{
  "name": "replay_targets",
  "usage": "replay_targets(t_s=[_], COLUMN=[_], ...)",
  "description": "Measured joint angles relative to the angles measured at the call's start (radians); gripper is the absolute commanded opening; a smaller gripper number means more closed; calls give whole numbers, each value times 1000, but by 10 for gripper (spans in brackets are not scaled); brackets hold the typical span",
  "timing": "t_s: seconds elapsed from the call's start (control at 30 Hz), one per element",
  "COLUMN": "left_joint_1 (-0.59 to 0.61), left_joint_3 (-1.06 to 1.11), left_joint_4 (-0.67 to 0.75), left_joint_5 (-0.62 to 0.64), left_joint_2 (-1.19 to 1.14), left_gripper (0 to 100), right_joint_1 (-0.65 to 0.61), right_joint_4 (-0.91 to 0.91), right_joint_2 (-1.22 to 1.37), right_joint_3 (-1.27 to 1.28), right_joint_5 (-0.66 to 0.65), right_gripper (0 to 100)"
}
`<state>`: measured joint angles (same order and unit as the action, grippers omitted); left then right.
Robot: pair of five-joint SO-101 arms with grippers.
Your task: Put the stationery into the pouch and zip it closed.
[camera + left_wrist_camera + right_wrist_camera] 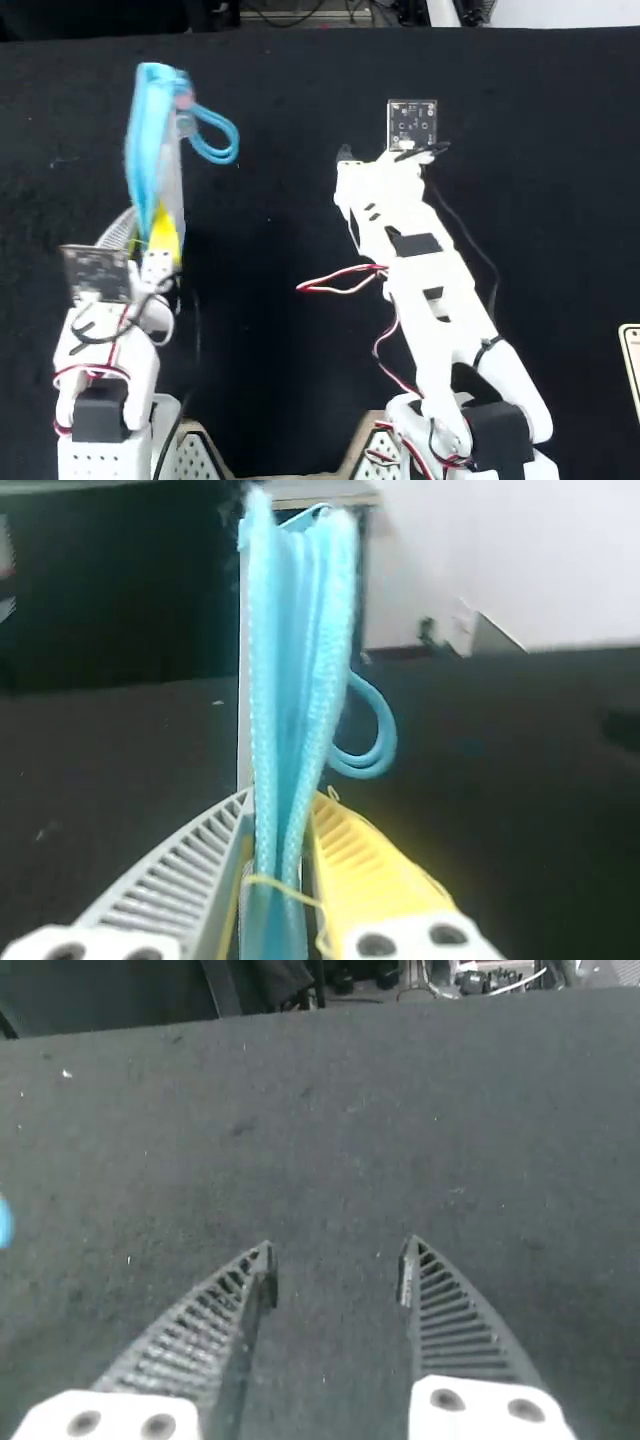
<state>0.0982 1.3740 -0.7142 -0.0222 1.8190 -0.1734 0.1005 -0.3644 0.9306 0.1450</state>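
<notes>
A light blue mesh pouch (152, 150) stands on edge at the left of the black table, held up off the cloth with a blue loop (215, 138) hanging off its far side. My left gripper (157, 238) is shut on the pouch's near end; in the left wrist view the pouch (295, 680) rises between the grey finger and the yellow finger (365, 865). My right gripper (335, 1265) is open over bare black cloth near the table's middle, and from above the right gripper (350, 160) is seen well to the right of the pouch.
Red and white wires (335, 280) loop out from the right arm. A tan card edge (630, 365) lies at the table's right border. The black table cloth (540, 150) stretches to the right and back.
</notes>
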Motion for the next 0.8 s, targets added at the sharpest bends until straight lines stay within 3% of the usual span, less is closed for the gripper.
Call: replay_targets(t_s=[0.13, 0.37, 0.8], left_joint_1=[71, 135, 147], left_joint_3=[2, 32, 81], left_joint_4=[48, 155, 247], left_joint_5=[81, 98, 95], left_joint_2=[-3, -3, -3], left_gripper=[30, 30, 30], right_joint_1=[-2, -40, -66], right_joint_4=[0, 0, -9], right_joint_2=[6, 6, 89], right_joint_3=[0, 0, 0], right_joint_5=[0, 0, 0], right_gripper=[194, 194, 194])
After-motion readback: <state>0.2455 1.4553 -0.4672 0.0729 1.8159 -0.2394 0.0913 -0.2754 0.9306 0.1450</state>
